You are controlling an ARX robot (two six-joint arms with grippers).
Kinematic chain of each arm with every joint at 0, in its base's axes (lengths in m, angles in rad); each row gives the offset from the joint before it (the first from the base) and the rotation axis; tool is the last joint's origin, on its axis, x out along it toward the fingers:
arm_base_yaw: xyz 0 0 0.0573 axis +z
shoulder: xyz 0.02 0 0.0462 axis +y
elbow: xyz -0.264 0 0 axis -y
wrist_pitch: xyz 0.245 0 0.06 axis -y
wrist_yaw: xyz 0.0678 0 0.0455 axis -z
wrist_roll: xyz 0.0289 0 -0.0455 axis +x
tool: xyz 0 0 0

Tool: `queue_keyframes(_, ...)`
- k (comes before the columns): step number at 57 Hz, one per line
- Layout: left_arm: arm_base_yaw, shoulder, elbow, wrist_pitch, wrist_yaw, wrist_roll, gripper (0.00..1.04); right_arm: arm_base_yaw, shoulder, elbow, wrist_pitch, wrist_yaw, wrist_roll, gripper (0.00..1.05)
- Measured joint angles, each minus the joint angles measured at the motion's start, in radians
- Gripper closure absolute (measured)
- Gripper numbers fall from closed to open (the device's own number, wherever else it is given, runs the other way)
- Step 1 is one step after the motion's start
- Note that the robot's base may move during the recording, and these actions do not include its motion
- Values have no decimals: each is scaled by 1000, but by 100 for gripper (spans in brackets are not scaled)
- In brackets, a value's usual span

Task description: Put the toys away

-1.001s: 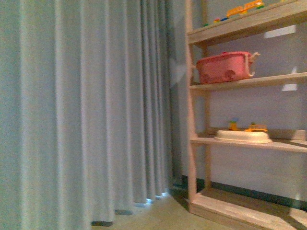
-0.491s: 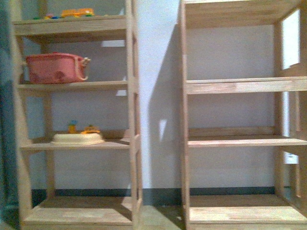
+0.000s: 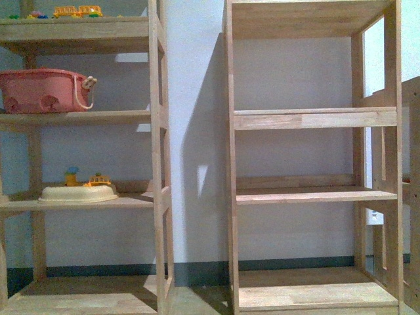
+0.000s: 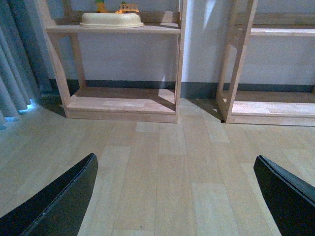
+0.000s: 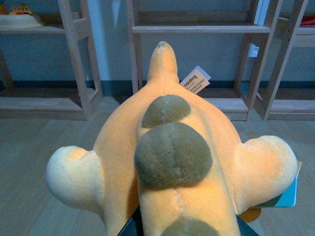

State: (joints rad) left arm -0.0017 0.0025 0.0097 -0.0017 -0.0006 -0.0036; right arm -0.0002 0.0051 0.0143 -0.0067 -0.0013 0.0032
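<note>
Plush (image 5: 167, 162) clamped in right gripper (image 5: 137, 227), its long axis pointing away toward the far shelf (image 5: 197, 28) straight ahead; left gripper (image 4: 174, 157) hangs over the floor (image 4: 162, 201), jaws apart, holding nothing.

**Two shelf units side by side against a wall**

The left shelf unit (image 3: 155, 164) stands just beside the right shelf unit (image 3: 230, 197), with a strip of wall (image 3: 193, 131) between them. On the left unit, a toy vehicle (image 3: 77, 11) sits on the top shelf. A wheeled toy tub (image 3: 39, 90) is on the shelf below, and a round playset (image 3: 77, 193) is one shelf lower. The plush animal (image 5: 167, 162) is before the units, above the floor (image 5: 29, 132).
</note>
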Motion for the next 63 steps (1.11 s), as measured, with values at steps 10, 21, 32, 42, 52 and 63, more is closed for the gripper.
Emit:
queue_keyframes(10, 0, 0, 0, 0, 0, 0, 6, 0, 0, 0, 0, 1, 0, 97)
queue_keyframes(21, 0, 0, 0, 0, 0, 0, 6, 0, 0, 0, 0, 2, 0, 98)
queue_keyframes(32, 0, 0, 0, 0, 0, 0, 6, 0, 0, 0, 0, 1, 0, 98)
queue_keyframes(42, 0, 0, 0, 0, 0, 0, 6, 0, 0, 0, 0, 0, 0, 98)
queue_keyframes(52, 0, 0, 0, 0, 0, 0, 6, 0, 0, 0, 0, 0, 0, 98)
queue_keyframes(63, 0, 0, 0, 0, 0, 0, 6, 0, 0, 0, 0, 0, 0, 98)
